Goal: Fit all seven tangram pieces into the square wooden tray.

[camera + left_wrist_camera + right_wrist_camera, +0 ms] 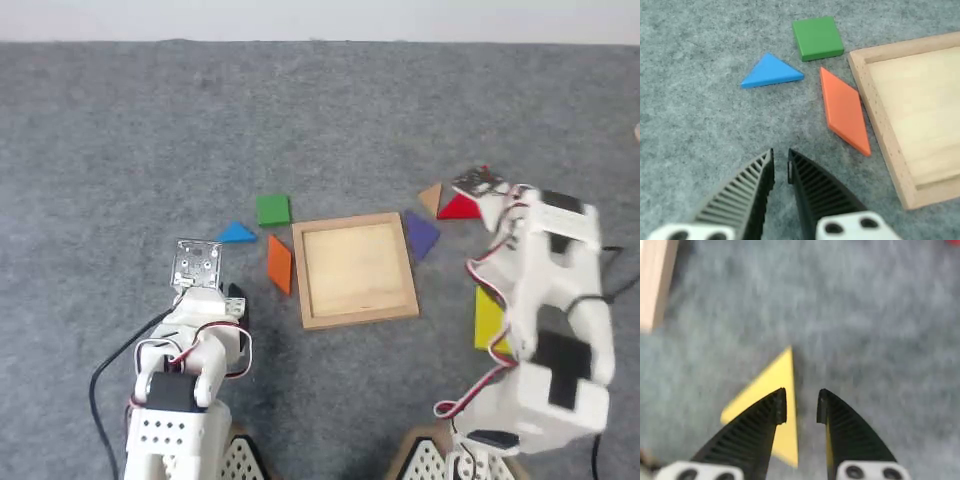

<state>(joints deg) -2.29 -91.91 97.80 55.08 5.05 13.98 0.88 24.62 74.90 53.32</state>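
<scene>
High view shows the wooden tray (pixel 301 275) at mid-tabletop with every piece lying outside it. A green square (pixel 273 209), blue triangle (pixel 237 233) and orange parallelogram (pixel 280 263) sit by its left side. Purple (pixel 421 235), tan (pixel 431 197) and red (pixel 460 208) pieces sit off its far right corner. The left gripper (pixel 780 167) is nearly closed on nothing, near the parallelogram. The right gripper (pixel 801 407), narrowly parted, hovers over the yellow triangle (pixel 775 385).
</scene>
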